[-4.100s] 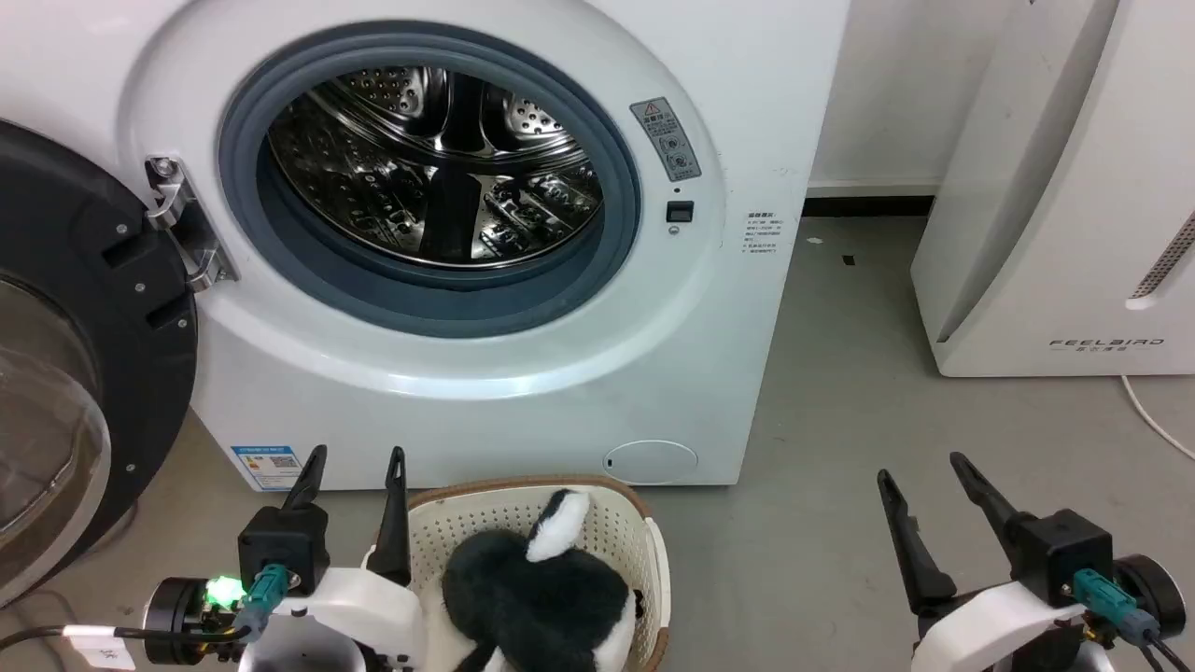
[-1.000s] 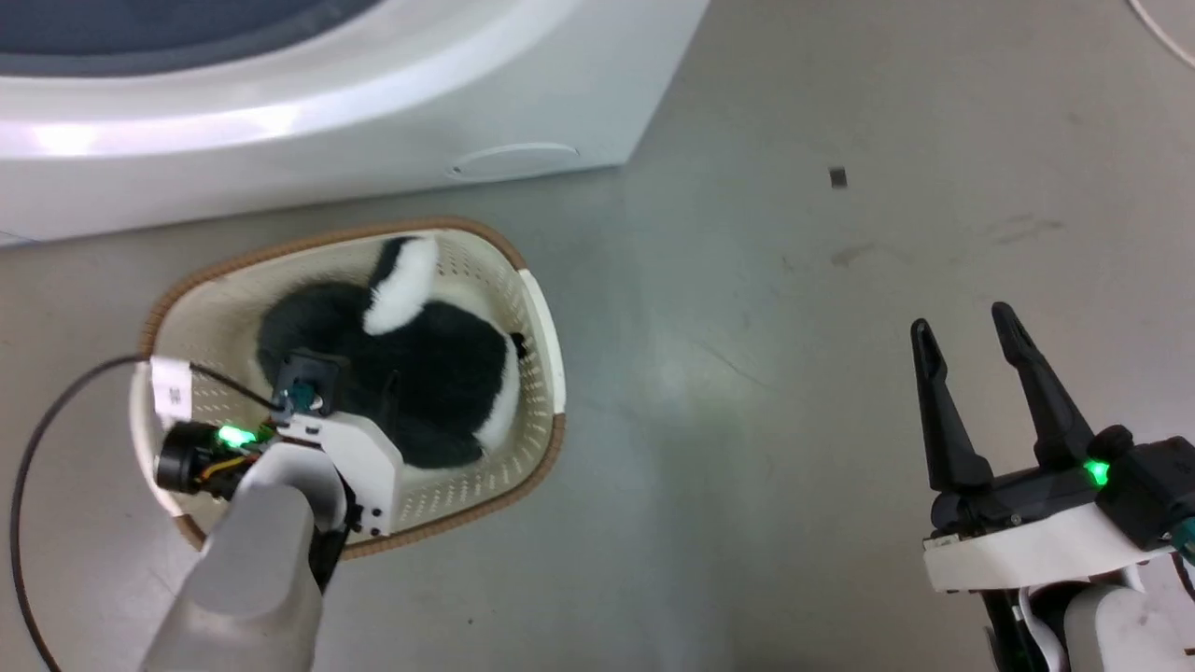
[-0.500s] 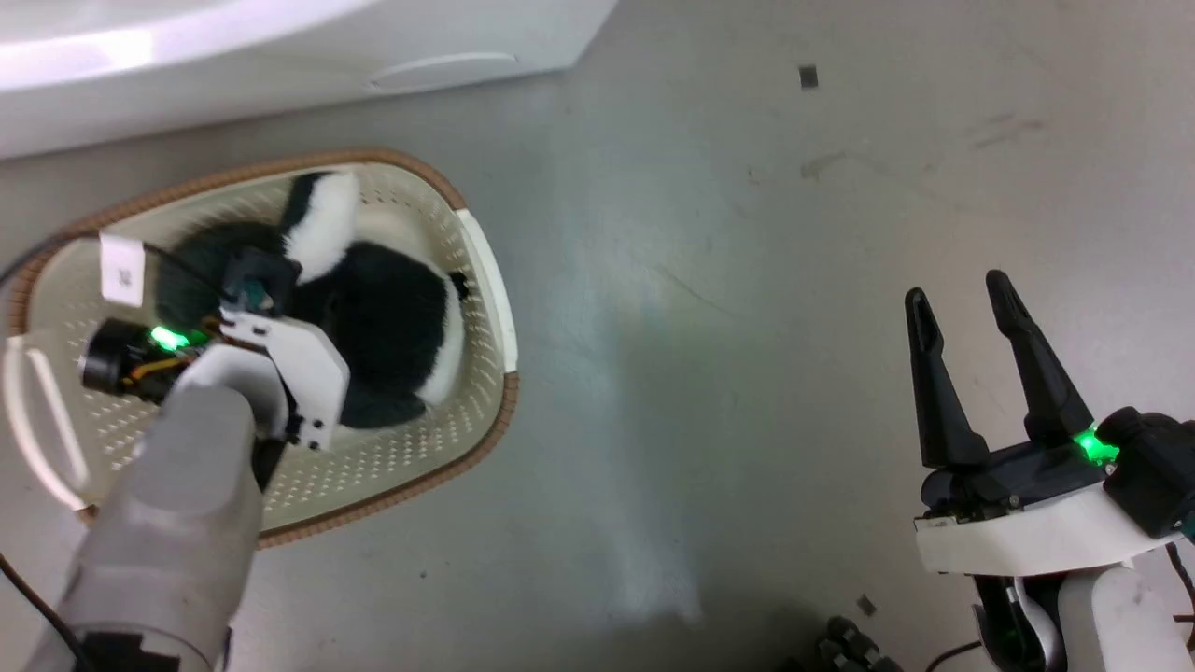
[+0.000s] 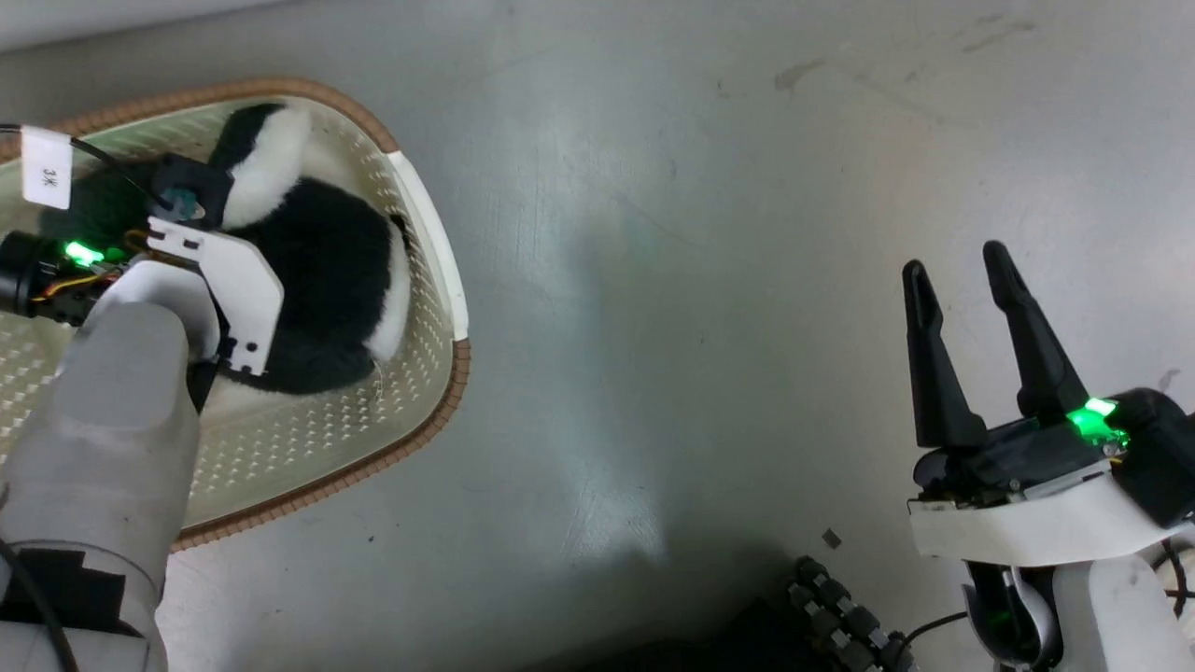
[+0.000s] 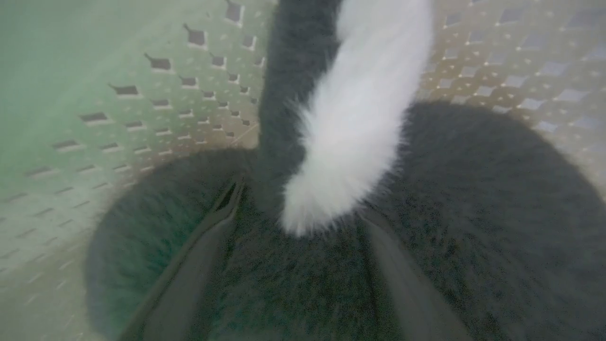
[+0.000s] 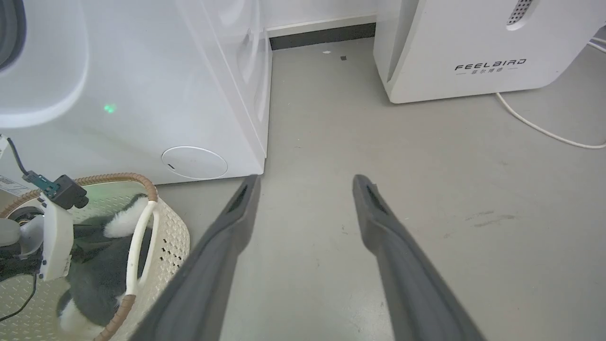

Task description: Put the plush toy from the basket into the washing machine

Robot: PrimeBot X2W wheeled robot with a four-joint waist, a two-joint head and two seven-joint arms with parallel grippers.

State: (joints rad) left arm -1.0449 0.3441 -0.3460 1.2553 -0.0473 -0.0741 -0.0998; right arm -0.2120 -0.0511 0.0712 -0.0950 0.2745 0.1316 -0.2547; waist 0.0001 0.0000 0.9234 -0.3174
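The black and white plush toy (image 4: 327,271) lies in the cream perforated basket (image 4: 429,233) at the left of the head view. My left gripper (image 4: 229,229) reaches down into the basket, its fingertips sunk out of sight in the fur. In the left wrist view that gripper (image 5: 298,203) is open, its fingers (image 5: 208,237) pressed into the dark fur on either side of the toy's white limb (image 5: 360,118). My right gripper (image 4: 952,271) stands open over bare floor at the lower right. The washing machine (image 6: 142,94) rises just behind the basket (image 6: 142,227).
The white FEELBIRD appliance (image 6: 473,47) stands at the far right with a white cable (image 6: 544,130) trailing on the grey floor. A tagged black cable (image 4: 47,168) runs from my left wrist over the basket. Part of my base (image 4: 840,616) shows at the bottom.
The head camera has tilted down, so the basket has slid up and left in the picture. My left gripper has sunk deeper onto the plush toy. The right gripper has moved lower, open.
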